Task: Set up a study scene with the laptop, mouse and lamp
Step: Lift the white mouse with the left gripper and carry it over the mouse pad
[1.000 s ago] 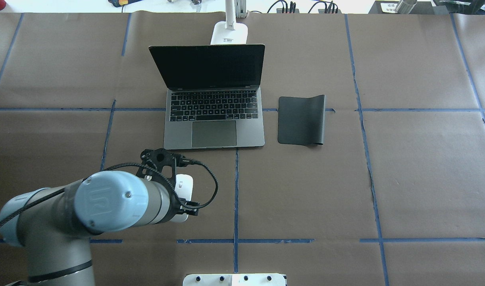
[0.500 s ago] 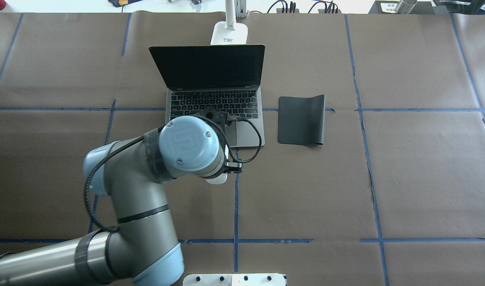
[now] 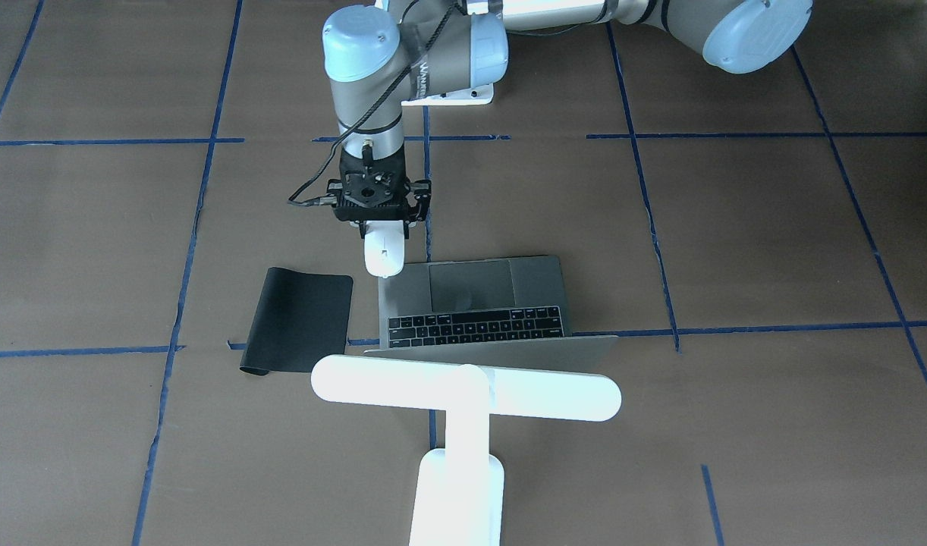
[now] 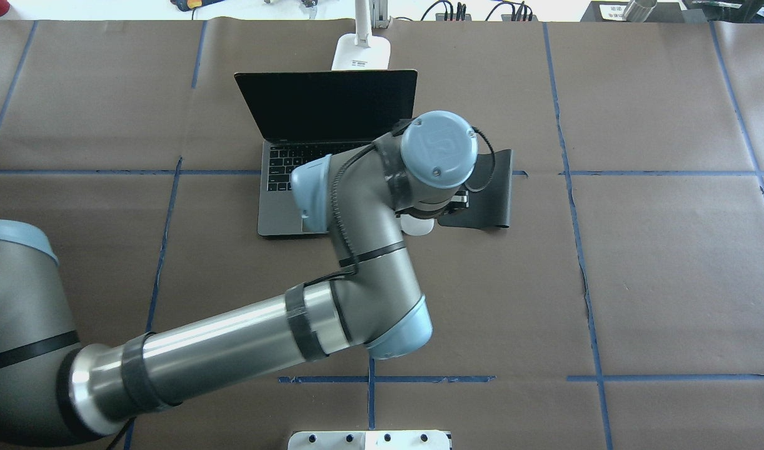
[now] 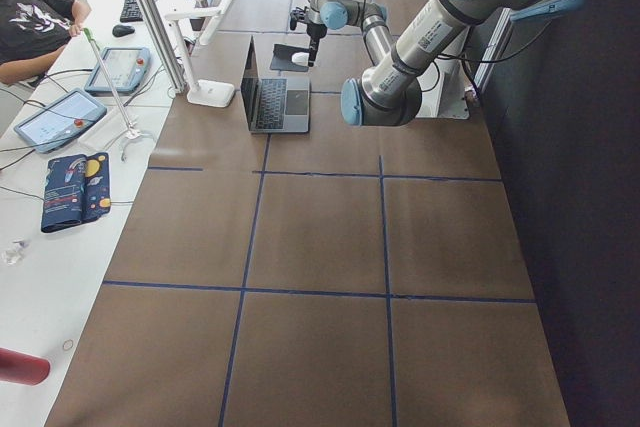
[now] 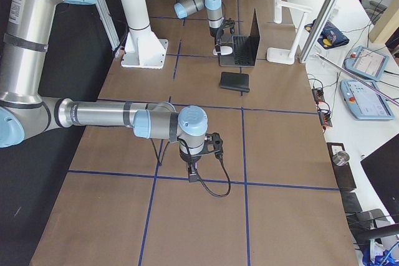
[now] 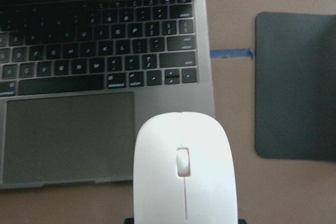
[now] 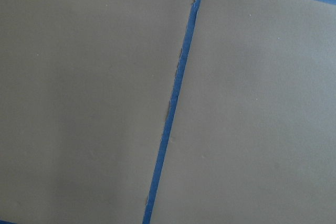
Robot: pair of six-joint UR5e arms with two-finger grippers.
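Placement step: left gripper (image 3: 380,231), fingers closed on the mouse (image 3: 383,259), hangs beside the laptop (image 3: 479,292) corner — next, likely cross to the black mat (image 3: 300,318) and lower.

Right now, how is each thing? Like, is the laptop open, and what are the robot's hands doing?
laptop: open, screen dark.
mouse: gripped by the left gripper, not on the mat.
lamp: upright behind the laptop; lit or not, cannot tell.
mat: flat beside the laptop, one edge curled, nothing on it.
left gripper: shut on the mouse.
right gripper: open or shut, cannot tell.
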